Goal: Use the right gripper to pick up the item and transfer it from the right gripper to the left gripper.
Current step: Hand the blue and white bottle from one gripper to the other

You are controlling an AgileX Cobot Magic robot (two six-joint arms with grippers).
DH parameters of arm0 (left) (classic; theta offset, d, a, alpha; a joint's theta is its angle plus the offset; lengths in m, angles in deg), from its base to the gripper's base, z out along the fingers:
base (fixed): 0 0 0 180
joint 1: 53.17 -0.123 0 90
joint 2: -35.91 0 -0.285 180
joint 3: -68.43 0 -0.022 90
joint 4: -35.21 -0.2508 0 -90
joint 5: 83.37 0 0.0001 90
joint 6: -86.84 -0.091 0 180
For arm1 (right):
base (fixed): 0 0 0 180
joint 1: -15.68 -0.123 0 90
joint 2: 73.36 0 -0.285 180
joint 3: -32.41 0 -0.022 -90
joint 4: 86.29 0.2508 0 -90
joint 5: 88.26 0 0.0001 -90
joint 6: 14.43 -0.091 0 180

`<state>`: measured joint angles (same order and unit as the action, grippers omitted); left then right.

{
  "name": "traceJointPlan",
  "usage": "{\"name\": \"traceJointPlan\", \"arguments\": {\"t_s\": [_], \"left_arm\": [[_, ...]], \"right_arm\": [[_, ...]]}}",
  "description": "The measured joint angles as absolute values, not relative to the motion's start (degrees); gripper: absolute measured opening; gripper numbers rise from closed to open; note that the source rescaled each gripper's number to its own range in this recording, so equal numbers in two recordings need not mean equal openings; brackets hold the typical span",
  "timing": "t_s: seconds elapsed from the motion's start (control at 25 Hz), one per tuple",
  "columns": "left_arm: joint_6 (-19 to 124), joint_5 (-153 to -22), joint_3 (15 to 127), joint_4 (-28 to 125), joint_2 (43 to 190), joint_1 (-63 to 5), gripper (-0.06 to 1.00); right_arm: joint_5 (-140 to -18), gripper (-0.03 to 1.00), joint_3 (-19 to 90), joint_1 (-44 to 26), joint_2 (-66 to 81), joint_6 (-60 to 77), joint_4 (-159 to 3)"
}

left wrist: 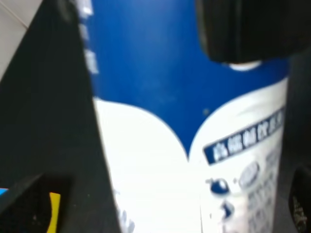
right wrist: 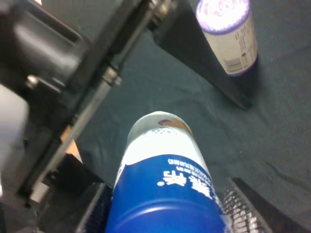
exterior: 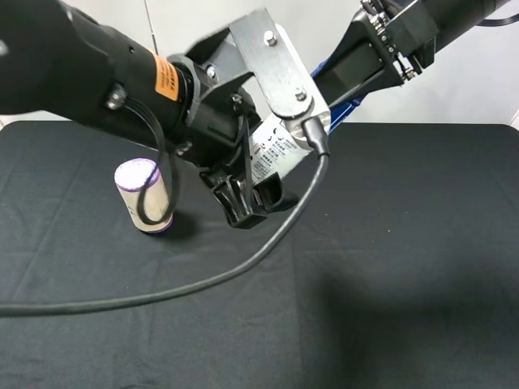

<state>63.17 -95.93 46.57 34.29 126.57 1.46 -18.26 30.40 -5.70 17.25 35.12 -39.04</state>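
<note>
Handover, judged as half made. Found the purple-topped canister (exterior: 144, 197) upright at the left of the black counter (exterior: 405, 284), apart from the work; then met the left hand (exterior: 253, 201) raised around the white stretch of the item (right wrist: 163, 160), a jaw on either side, yet could not tell whether clamped or only flanking. Farther right, saw the right hand (right wrist: 167, 208) clenched on the blue part, holding it clear above the counter, presumably to leave the white length free for taking.

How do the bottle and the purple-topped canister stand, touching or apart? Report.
Apart. The right wrist view shows bare dark cloth between the bottle and the canister.
</note>
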Motion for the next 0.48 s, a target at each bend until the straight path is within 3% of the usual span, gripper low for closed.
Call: {"name": "traceJointPlan", "arguments": {"t_s": [0.48], "left_arm": [[63.3, -93.2, 46.6, 34.9, 127.3, 1.5, 0.86]], "right_arm": [[-18.3, 0.0, 30.4, -5.7, 17.2, 35.1, -38.7]]}}
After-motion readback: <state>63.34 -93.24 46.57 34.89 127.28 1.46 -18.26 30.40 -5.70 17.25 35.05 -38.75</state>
